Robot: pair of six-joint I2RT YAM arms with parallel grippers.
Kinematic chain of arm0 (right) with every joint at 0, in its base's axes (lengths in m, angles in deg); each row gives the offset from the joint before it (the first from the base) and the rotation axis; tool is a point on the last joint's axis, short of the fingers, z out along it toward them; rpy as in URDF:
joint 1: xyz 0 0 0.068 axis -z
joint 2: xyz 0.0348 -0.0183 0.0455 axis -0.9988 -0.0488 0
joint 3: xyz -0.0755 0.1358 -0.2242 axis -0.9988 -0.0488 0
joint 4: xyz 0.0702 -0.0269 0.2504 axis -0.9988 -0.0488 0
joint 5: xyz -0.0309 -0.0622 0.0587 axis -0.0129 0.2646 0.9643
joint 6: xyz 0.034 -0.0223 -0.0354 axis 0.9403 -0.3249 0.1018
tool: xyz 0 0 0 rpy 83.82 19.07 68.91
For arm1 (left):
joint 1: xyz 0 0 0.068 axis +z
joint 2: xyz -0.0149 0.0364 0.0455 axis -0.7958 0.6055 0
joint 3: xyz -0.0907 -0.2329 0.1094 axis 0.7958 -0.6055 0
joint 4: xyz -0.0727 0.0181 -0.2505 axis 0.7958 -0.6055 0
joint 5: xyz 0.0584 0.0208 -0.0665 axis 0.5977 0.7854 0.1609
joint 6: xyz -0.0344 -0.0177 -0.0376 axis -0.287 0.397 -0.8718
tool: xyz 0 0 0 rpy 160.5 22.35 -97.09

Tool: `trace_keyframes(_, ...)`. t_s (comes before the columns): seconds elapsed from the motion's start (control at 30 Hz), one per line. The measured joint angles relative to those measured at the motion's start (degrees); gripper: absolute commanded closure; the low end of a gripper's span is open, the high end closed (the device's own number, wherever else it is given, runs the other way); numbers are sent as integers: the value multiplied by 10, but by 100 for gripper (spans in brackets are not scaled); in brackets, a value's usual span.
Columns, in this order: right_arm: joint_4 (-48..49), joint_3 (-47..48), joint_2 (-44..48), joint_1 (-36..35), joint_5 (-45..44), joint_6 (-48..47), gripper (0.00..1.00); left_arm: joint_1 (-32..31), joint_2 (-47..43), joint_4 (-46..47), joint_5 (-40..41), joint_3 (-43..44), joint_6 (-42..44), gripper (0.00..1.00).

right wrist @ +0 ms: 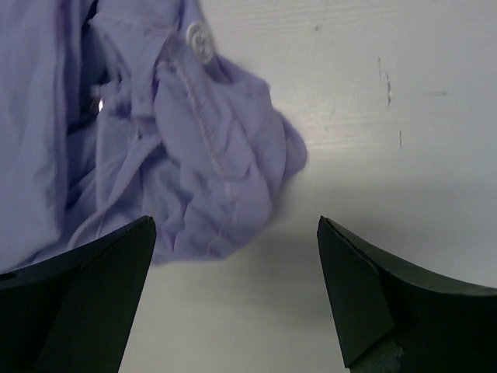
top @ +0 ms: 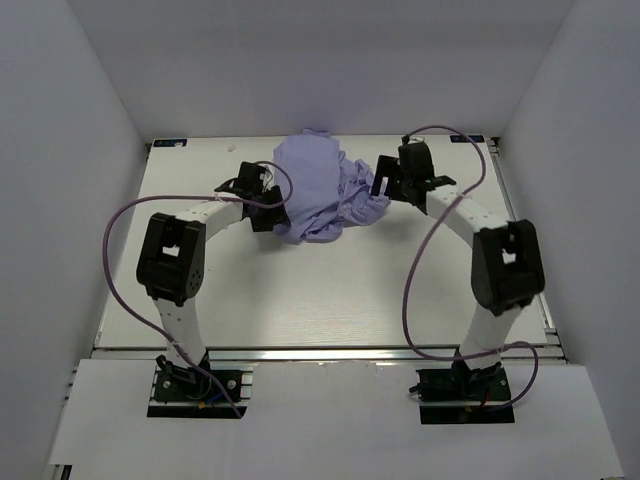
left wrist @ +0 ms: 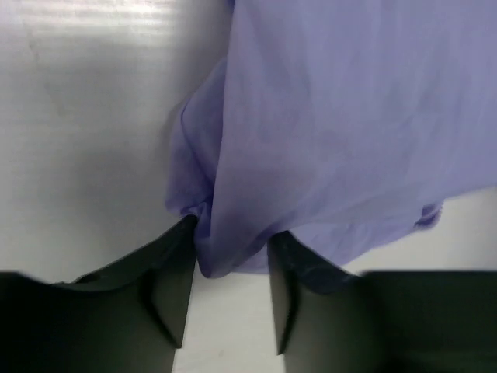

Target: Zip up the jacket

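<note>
The jacket (top: pixel 318 190) lies bunched at 12 o'clock on the table (top: pixel 300 300). The left gripper (left wrist: pixel 231 268) closes on a fold at its 9 o'clock edge. The right gripper (right wrist: pixel 235 229), jaws wide apart, hovers at its 3 o'clock hem. Open room lies toward 6 o'clock.

The jacket (top: pixel 315 190) is made of thin, soft cloth, matt and wrinkly, with sewn seams. A small white button (right wrist: pixel 200 39) on it looks hard and shiny. The table (top: pixel 300 300) is seen as smooth and white, with a faint shine. The right gripper (right wrist: pixel 235 225) looks made of dark, matt plastic.
</note>
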Motion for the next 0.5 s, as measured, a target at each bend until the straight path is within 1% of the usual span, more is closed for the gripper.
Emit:
trace_keyframes(0.07,-5,52,-63,0,-10,0,11,0,21,-3,3,25,6,63)
trace_keyframes(0.1,-6,79,-94,0,-13,0,11,0,25,-5,3,32,8,74)
trace_keyframes(0.2,-18,156,-177,0,-17,1,12,0,24,-9,3,37,13,91)
trace_keyframes(0.23,-18,172,-197,0,-17,1,27,0,22,-10,1,38,16,100)
trace_keyframes(0.27,-22,185,-212,0,-16,1,40,0,20,-10,-1,39,15,100)
trace_keyframes(0.3,-27,198,-226,0,-14,1,57,0,17,-10,-4,39,17,100)
trace_keyframes(0.33,-31,208,-237,0,-12,2,100,0,13,-12,-6,39,18,100)
trace_keyframes(0.5,-43,221,-238,0,0,2,100,0,-18,-34,-13,57,19,100)
